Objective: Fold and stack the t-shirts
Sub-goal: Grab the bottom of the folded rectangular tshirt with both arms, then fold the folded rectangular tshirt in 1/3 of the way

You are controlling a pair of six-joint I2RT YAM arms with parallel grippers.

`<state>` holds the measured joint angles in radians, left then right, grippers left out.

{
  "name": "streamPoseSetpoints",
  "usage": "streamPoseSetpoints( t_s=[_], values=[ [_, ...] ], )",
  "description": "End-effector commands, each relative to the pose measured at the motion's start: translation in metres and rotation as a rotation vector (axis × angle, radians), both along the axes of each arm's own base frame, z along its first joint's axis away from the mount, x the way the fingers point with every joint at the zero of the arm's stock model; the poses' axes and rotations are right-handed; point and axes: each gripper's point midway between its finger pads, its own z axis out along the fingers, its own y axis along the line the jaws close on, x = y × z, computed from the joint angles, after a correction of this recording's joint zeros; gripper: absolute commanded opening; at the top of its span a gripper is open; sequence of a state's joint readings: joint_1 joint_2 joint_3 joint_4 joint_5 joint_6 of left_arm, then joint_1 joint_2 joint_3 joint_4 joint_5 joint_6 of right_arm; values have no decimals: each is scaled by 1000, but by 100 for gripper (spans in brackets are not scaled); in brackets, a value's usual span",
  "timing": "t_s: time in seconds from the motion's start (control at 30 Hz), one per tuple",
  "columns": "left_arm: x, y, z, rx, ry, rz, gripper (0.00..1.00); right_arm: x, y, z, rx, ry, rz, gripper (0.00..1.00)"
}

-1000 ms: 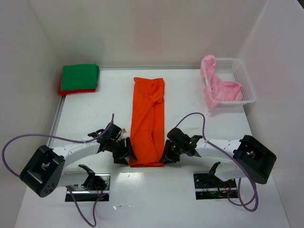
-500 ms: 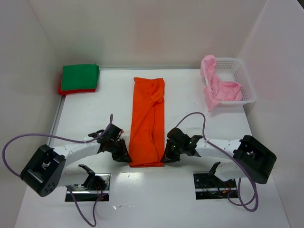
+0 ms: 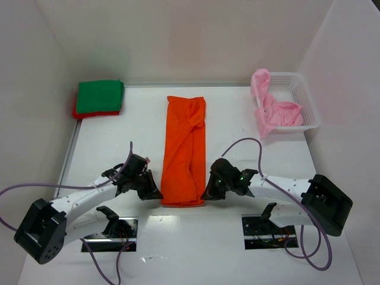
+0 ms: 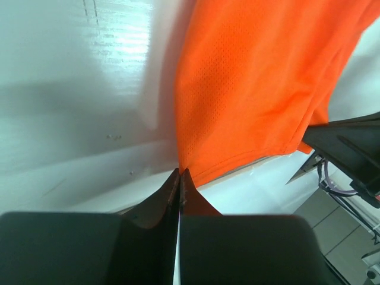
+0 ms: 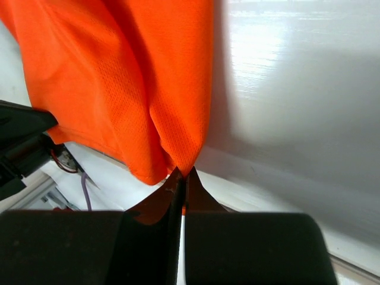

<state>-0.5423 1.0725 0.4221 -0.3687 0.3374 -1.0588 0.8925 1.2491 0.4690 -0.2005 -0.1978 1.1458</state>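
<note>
Gripping: my left gripper [image 3: 157, 195] and right gripper [image 3: 205, 195] are both pinched shut, each on one near corner of the orange t-shirt [image 3: 185, 148]. Both wrist views show cloth nipped right at the fingertips.
Changed: a second ago both sets of jaws stood open just beside those corners. Now they are closed on them, and the near hem sits a touch higher in the top view.
Meaning: the grasp step looks done. My read is that the next move is to lift this hem and carry it toward the far end, halving the strip.
Orange tee, where: centre of the top view, running from lower centre to upper centre, flat on the white table [image 3: 119, 142].
Orange tee, look: already folded lengthwise into a narrow band. There is a diagonal crease near its top end. The wrist views show a fine mesh knit. At my right corner the cloth shows a fold, so there is more than one layer there.
Stack: the green t-shirt [image 3: 100, 95] is folded square on top of the red t-shirt [image 3: 80, 113], upper left of the frame, well apart from me.
Pending: the pink t-shirt [image 3: 274, 113] is crumpled and spills over the rim of the white basket [image 3: 303, 89], upper right.
Risk: both pinches are shallow, right at the corner tips. I'd guess one could slip, or catch only the top layer, once I lift.
</note>
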Motion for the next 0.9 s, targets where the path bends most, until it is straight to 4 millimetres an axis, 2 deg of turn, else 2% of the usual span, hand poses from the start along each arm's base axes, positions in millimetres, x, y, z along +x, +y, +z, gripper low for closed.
streamPoseSetpoints(
  t_s=[0.0,0.07,0.2,0.3,0.33,0.4,0.53,0.57,0.6,0.67,0.7,0.73,0.77,0.8,0.87],
  values=[
    [8,2,18,9,-47,27,0,18,9,31,32,-90,-41,0],
    [16,1,33,5,-95,30,0,25,7,43,30,-129,-66,0],
    [34,-4,57,-3,-184,34,0,51,0,72,51,-217,-101,0],
    [47,-7,64,19,-212,19,0,70,-6,87,60,-263,-120,0],
    [56,-12,76,12,-249,0,0,78,-10,91,60,-277,-138,0],
    [68,-15,79,35,-260,-16,0,88,-6,106,84,-321,-136,0],
    [95,-19,88,95,-302,-24,0,118,-15,112,65,-363,-169,0],
    [104,-16,85,128,-311,-24,0,130,-25,112,51,-369,-202,0],
    [117,-16,95,131,-340,-8,0,137,-26,118,56,-381,-207,0],
    [133,-14,94,155,-358,-13,0,152,-31,117,40,-391,-226,0],
    [140,-13,95,161,-365,-12,0,163,-34,124,49,-411,-239,0],
    [157,-12,106,156,-398,3,0,168,-35,124,52,-403,-244,0],
    [165,-15,101,158,-388,-11,0,175,-35,118,35,-400,-242,0],
    [170,-15,100,165,-395,-33,0,183,-34,123,45,-415,-240,0],
    [190,-21,99,156,-404,-50,0,191,-33,120,40,-410,-238,0]
  ],
)
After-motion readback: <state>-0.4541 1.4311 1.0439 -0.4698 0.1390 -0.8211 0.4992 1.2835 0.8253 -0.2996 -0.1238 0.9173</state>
